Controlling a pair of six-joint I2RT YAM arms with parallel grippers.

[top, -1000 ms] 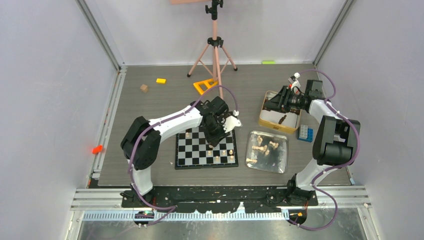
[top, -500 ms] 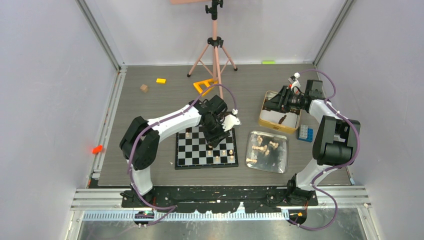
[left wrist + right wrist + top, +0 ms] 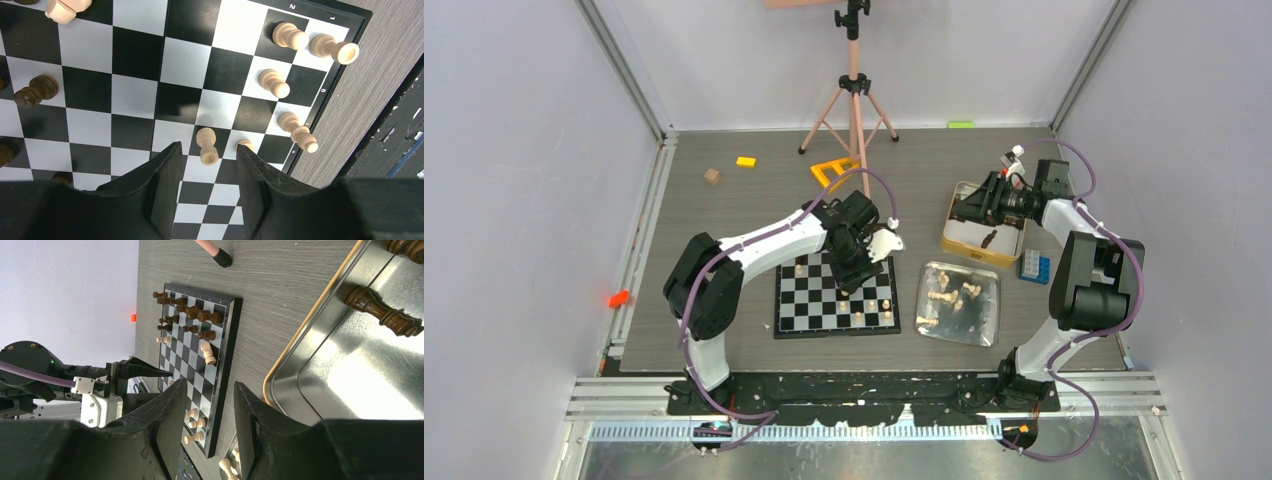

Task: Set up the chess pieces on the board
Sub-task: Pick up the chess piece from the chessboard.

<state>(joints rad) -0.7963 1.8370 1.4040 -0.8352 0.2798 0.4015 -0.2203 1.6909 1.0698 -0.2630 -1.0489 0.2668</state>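
L gripper point(image 3: 207, 146): jaws apart, gripping nothing. One light pawn point(image 3: 207, 150) stands btwn its fingers point(image 3: 170, 170) on the board point(image 3: 135, 55), gap either side. More light pieces point(image 3: 274, 82) to its right, dark pieces point(image 3: 35, 90) left. R gripper point(image 3: 210, 384): jaws apart, empty, over gold-rimmed tin point(image 3: 296, 335) w/ a dark chessman point(image 3: 382, 310) lying inside.

A yellow block point(image 3: 745, 161) lies near a small wooden cube point(image 3: 712, 177).

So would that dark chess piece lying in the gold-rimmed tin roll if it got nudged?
Probably: the dark chess piece looks round-bodied, lying sideways on the gold-rimmed tin's shiny floor. Its wider base would likely curve its path. It seems light, stiff wood.
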